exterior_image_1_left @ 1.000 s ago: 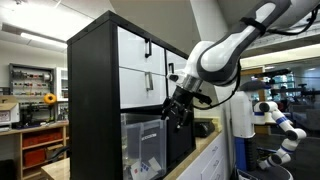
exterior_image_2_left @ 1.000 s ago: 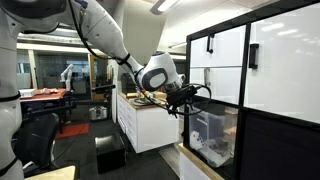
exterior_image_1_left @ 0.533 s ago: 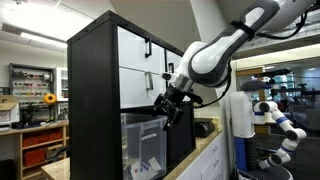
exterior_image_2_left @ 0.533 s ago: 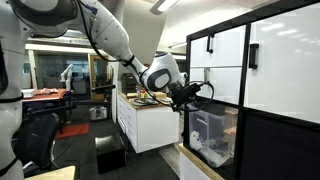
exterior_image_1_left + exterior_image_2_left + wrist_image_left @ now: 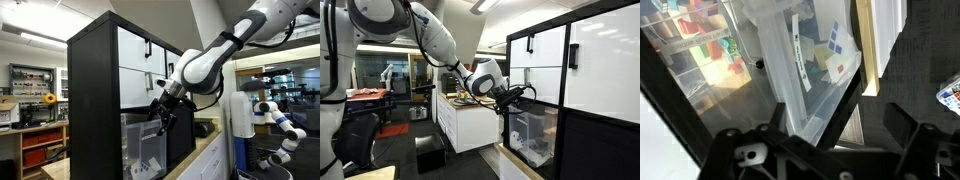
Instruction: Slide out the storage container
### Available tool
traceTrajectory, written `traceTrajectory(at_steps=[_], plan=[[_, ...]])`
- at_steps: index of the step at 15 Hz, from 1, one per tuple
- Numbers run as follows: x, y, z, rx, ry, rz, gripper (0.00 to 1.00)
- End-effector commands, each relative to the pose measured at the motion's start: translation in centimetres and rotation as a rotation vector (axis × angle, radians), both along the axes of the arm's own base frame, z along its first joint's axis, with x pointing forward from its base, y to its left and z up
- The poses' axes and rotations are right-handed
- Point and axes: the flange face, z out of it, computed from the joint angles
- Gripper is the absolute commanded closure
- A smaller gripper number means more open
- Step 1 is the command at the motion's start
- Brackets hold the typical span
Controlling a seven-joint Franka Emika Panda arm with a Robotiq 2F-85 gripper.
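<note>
The storage container (image 5: 143, 145) is a clear plastic bin with papers inside, sitting in a lower cubby of the black cabinet (image 5: 90, 90); it also shows in an exterior view (image 5: 533, 135) and fills the wrist view (image 5: 805, 70). My gripper (image 5: 160, 113) hangs open just in front of the bin's upper rim, as the exterior view (image 5: 512, 100) also shows. In the wrist view the two dark fingers (image 5: 835, 125) are spread apart with the bin's edge and a dark cabinet bar between them. Nothing is held.
White drawers with black handles (image 5: 140, 62) sit above the bin, also shown in an exterior view (image 5: 550, 60). A white counter (image 5: 470, 115) stands beside the cabinet. A second robot (image 5: 275, 118) stands behind. Shelves with bins (image 5: 35, 115) are at the back.
My gripper has moved in toward the cabinet and slightly down, closer to the container's rim. The container has not moved.
</note>
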Motion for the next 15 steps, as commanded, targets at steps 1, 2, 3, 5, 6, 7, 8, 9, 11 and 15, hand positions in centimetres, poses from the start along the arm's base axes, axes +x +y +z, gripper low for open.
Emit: traceTrajectory(at_steps=[1, 2, 3, 5, 6, 7, 8, 9, 11, 15], plan=[[1.4, 0.0, -0.6, -0.009, -0.039, 0.028, 0.00], [1.5, -0.1, -0.7, -0.010, -0.043, 0.031, 0.00], [1.7, -0.1, -0.8, -0.012, -0.046, 0.033, 0.00], [1.9, 0.1, -0.6, -0.021, -0.058, 0.044, 0.00], [2.1, 0.2, -0.4, -0.028, -0.067, 0.050, 0.00], [2.3, 0.2, -0.1, -0.036, -0.077, 0.054, 0.00], [2.4, 0.3, 0.1, -0.042, -0.083, 0.062, 0.00], [2.5, 0.3, 0.2, -0.047, -0.087, 0.067, 0.00], [2.9, 0.4, 0.0, -0.052, -0.087, 0.074, 0.00], [3.4, 0.3, -1.6, -0.062, -0.068, 0.087, 0.00]])
